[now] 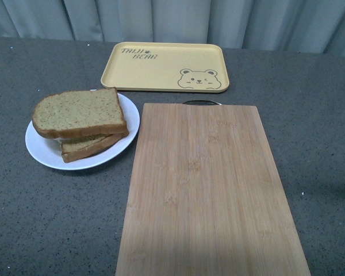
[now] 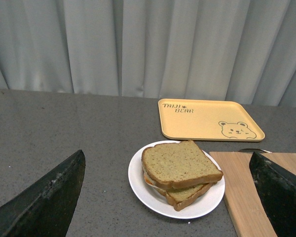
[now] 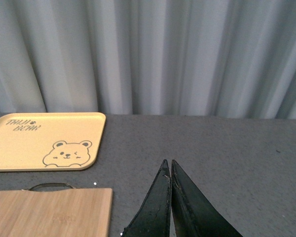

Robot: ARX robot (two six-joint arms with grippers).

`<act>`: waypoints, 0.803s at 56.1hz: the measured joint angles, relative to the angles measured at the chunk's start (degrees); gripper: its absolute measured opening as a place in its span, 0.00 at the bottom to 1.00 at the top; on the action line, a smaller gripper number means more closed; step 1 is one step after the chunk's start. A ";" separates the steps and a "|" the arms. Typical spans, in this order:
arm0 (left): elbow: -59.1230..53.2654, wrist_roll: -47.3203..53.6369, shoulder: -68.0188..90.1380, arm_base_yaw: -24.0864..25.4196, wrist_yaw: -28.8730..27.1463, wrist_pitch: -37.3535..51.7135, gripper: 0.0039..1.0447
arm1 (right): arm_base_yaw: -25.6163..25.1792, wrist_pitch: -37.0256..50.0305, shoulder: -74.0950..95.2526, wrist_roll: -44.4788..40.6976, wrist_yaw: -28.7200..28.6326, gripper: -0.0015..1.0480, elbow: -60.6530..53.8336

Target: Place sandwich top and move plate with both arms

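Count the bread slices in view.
2. Both are stacked on the plate: the sandwich top lies uppermost, and the lower slice pokes out beneath it on the near side. A further slice could be hidden between them.

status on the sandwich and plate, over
Left end effector open, right end effector shut, both empty. Sandwich top sits on the lower slice, on the plate. Cutting board close beside plate.

The top slice (image 1: 79, 112) covers most of the lower slice (image 1: 87, 147) — what lies between them barely peeks out. The board (image 1: 210, 190) runs off the near edge of the front view. Of the left gripper (image 2: 167, 154) only finger ends show, one hiding part of the board — and the right wrist view clips the tray (image 3: 39, 140).
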 joint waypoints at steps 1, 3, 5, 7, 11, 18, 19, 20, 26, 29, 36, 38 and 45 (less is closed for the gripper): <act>0.00 0.00 0.00 0.00 0.00 0.00 0.94 | -0.37 -0.42 -1.05 0.00 -0.26 0.01 -0.68; 0.00 0.00 0.00 0.00 0.00 0.00 0.94 | -1.07 -1.31 -3.15 0.02 -0.66 0.01 -1.97; 0.00 0.00 0.00 0.00 0.00 0.00 0.94 | -1.49 -2.01 -4.72 0.00 -1.07 0.01 -2.84; 0.00 0.00 0.00 0.00 0.00 0.00 0.94 | -1.88 -2.80 -6.27 0.02 -1.55 0.01 -3.63; 0.00 0.00 0.00 0.00 0.00 0.00 0.94 | -2.64 -4.83 -9.92 0.02 -2.54 0.01 -5.27; 0.00 0.00 0.00 0.00 0.00 0.00 0.94 | -3.93 -14.14 -20.09 0.02 -4.07 0.01 -6.62; 0.00 0.00 0.00 0.00 -0.02 0.00 0.94 | -4.13 -14.99 -21.51 0.00 -4.15 0.01 -6.93; 0.00 0.00 0.00 0.00 0.00 0.00 0.94 | -4.33 -15.69 -22.77 0.02 -4.31 0.01 -7.19; 0.00 0.00 0.00 0.00 0.00 0.00 0.94 | -6.16 -19.50 -28.52 0.02 -6.60 0.01 -8.81; 0.00 0.00 0.00 0.00 0.00 0.00 0.94 | -8.11 -21.40 -30.91 0.02 -8.98 0.01 -9.49; 0.00 0.00 0.00 0.00 -0.02 0.00 0.94 | -9.57 -25.73 -36.63 0.02 -9.20 0.01 -10.73; 0.00 0.00 0.00 0.00 0.00 0.00 0.94 | -9.57 -26.88 -38.07 0.02 -9.27 0.01 -10.99; 0.00 0.00 0.00 0.00 0.00 0.00 0.94 | -9.62 -31.74 -43.65 0.02 -9.40 0.01 -11.85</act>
